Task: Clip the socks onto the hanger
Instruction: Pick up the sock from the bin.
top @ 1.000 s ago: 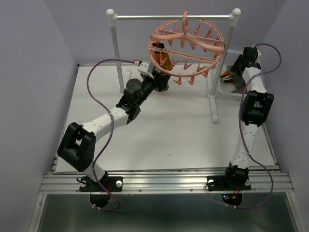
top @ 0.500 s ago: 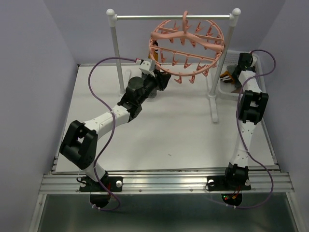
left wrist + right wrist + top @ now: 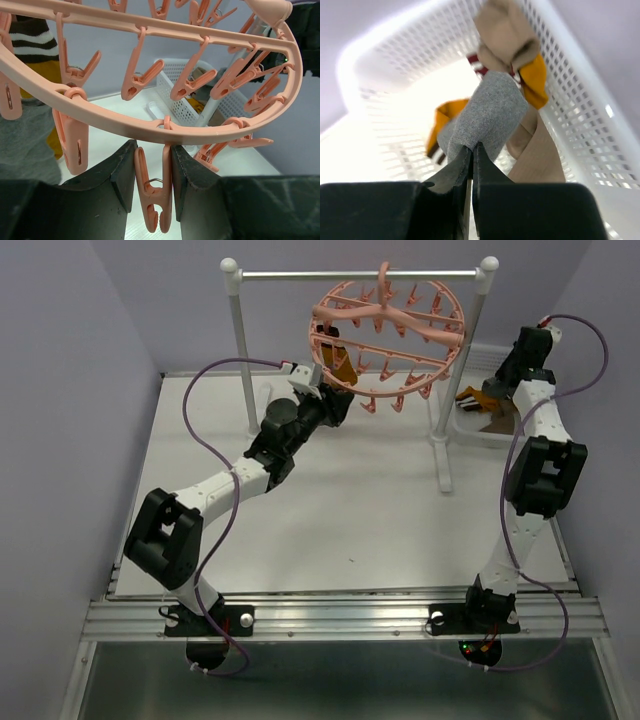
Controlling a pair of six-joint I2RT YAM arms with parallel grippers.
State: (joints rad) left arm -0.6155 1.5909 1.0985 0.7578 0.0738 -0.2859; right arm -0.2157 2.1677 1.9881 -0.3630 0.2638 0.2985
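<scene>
The salmon-pink hanger (image 3: 386,332) hangs by its hook from the rail. My left gripper (image 3: 334,402) is under its near-left rim, shut on one dangling clip (image 3: 155,196), with a black finger (image 3: 119,176) on each side of it. An orange-mustard sock with a dark striped cuff (image 3: 338,364) hangs from the ring; the left wrist view shows it (image 3: 31,48) above a grey sock (image 3: 24,145). My right gripper (image 3: 472,150) is above the white mesh basket (image 3: 572,75), shut on a grey sock (image 3: 494,114). Brown (image 3: 506,31) and mustard socks (image 3: 536,84) lie behind it.
The white-posted rail stand (image 3: 236,350) carries the hanger; its right post (image 3: 444,430) stands between the hanger and the basket (image 3: 468,430) at the table's far right. Purple cables loop off both arms. Walls close in on left and right.
My right gripper has shut on the grey sock in the basket and the right arm has shifted. The left gripper stayed shut on its clip, with the hanger tilting slightly.
</scene>
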